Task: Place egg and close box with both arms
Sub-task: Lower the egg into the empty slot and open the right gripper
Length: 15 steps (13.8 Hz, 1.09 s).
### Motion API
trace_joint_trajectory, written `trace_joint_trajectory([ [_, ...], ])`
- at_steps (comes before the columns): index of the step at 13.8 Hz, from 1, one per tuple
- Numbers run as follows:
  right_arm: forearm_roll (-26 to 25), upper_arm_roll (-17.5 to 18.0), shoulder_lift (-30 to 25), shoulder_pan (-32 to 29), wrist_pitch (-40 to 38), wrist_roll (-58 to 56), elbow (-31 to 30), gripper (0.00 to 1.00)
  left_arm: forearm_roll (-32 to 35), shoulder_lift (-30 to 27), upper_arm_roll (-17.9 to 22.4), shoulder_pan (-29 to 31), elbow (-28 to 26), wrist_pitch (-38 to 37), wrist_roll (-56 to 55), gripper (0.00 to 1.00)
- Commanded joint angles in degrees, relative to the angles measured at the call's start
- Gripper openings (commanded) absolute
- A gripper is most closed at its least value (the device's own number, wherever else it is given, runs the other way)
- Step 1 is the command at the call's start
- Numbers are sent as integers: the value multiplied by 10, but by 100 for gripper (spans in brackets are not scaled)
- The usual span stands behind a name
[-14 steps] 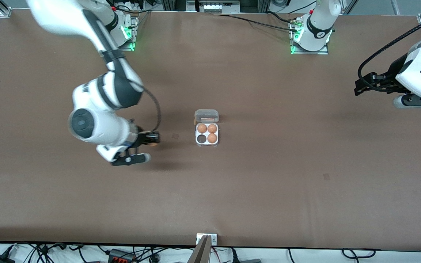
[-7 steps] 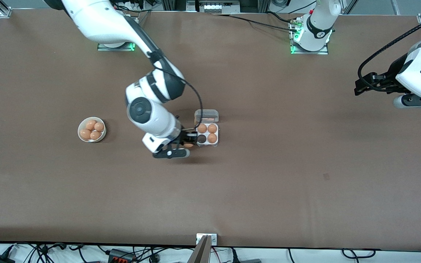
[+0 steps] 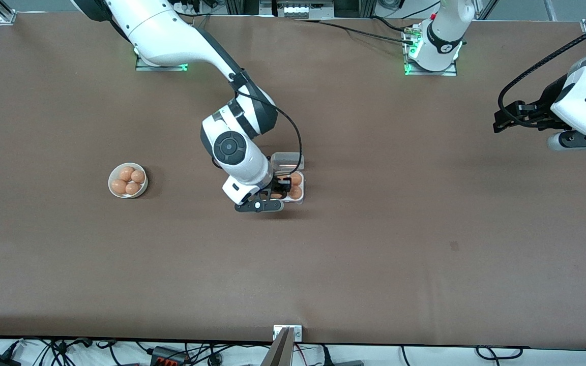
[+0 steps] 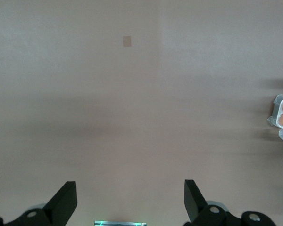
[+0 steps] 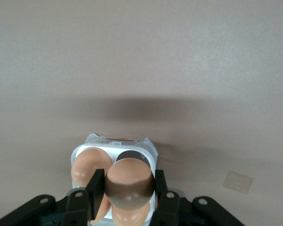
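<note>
The right hand (image 3: 279, 192) hangs over the box (image 3: 289, 179), fingers clamped on the egg (image 5: 128, 184), which sits between the pads in the right wrist view. The box lies mid-desk with its clear lid (image 3: 288, 160) folded open on the side toward the arm bases. In the front view two eggs show in the cells toward the left arm's end; the rest of the tray is covered by the hand. In the right wrist view the one empty, dark cell (image 5: 134, 158) lies just past the held egg, so the egg appears close to, but not squarely above, its slot. Judgement: the step in hand is the lowering and release. To do it well, the egg should be centred over the dark cell first, then brought straight down until seated, and the fingers parted only a little so they do not nudge the neighbouring eggs or shove the light tray. Pressure should stay gentle; the shell will not forgive a squeeze. The left hand (image 3: 506, 118) waits at the left arm's end of the desk, well apart from the box, fingers spread with nothing between them, as the left wrist view shows. The desk (image 3: 425, 229) is a plain brown matte sheet. A white bowl (image 3: 128, 180) of spare eggs sits toward the right arm's end. Cables and power strips line the desk's near edge.
</note>
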Motion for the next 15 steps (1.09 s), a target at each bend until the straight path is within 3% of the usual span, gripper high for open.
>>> trace_joint_trajectory([
  [1, -8, -6, 13, 15, 13, 26, 6, 11, 13, -8, -2, 1, -4, -1, 3, 100],
  [6, -9, -6, 25, 15, 24, 26, 5, 12, 13, -8, -2, 1, -4, -1, 3, 100],
  [7, -9, -6, 26, 15, 24, 26, 5, 23, 13, -8, -2, 1, -4, -1, 3, 100],
  [8, -8, -6, 26, 15, 24, 30, 5, 72, 13, -8, -2, 1, -4, -1, 3, 100],
  [9, -8, -7, 22, 15, 24, 37, 7, 100, 13, -8, -2, 1, -4, -1, 3, 100],
  [13, -18, -12, -8, 12, 18, 44, 7, 100, 13, -8, -2, 1, -4, -1, 3, 100],
  [15, -42, -24, -46, 13, -28, 44, 7, 100, 13, 0, -2, -2, 3, -2, -1, 100],
])
